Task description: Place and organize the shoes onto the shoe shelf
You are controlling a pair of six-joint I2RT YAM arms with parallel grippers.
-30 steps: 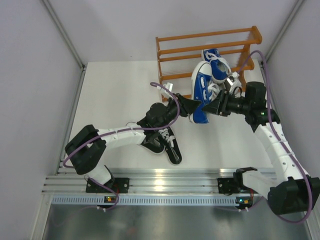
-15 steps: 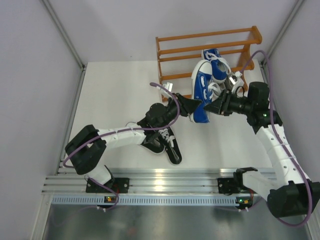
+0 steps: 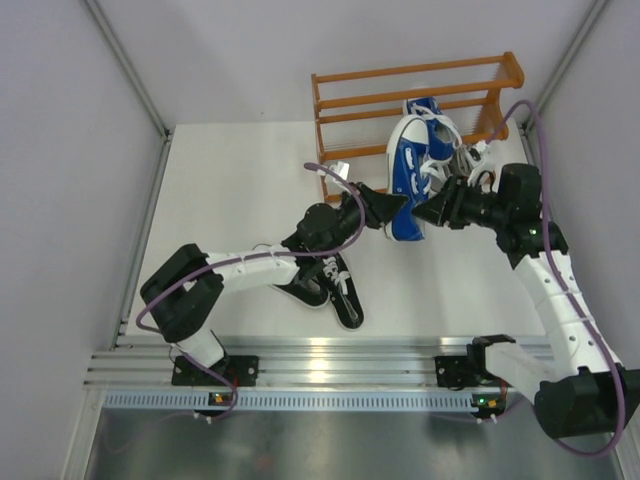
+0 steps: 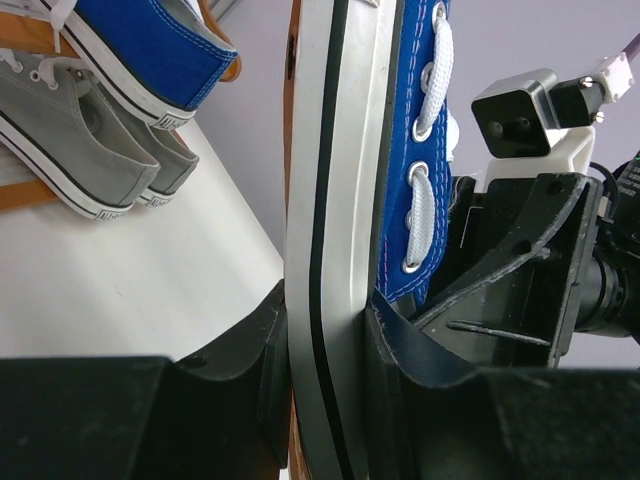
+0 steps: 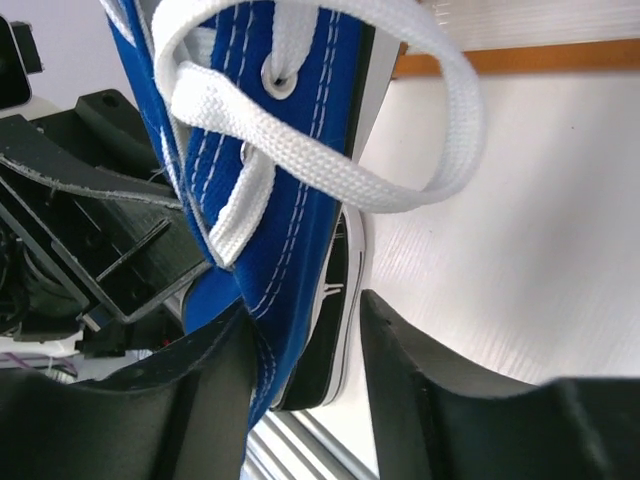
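A blue shoe (image 3: 405, 172) hangs in the air just in front of the shoe shelf (image 3: 420, 72), toe toward the shelf, between my two grippers. My left gripper (image 3: 392, 207) is shut on its white sole and side wall (image 4: 330, 200). My right gripper (image 3: 422, 210) is open; one finger rests against the blue canvas (image 5: 290, 200) and the other stands apart from it. A second blue shoe (image 3: 435, 125) lies on the shelf, and it also shows in the left wrist view (image 4: 150, 45). Two grey shoes (image 4: 90, 170) sit on a lower tier. Two black shoes (image 3: 335, 290) lie on the table.
The black shoes lie under my left forearm near the table's front, and one shows in the right wrist view (image 5: 335, 320). Grey walls stand on the left, right and behind the shelf. A metal rail (image 3: 320, 360) runs along the near edge.
Both grippers have moved toward the shelf with the blue shoe, and its toe now overlaps the shelf's front rails. The black shoes have not moved.
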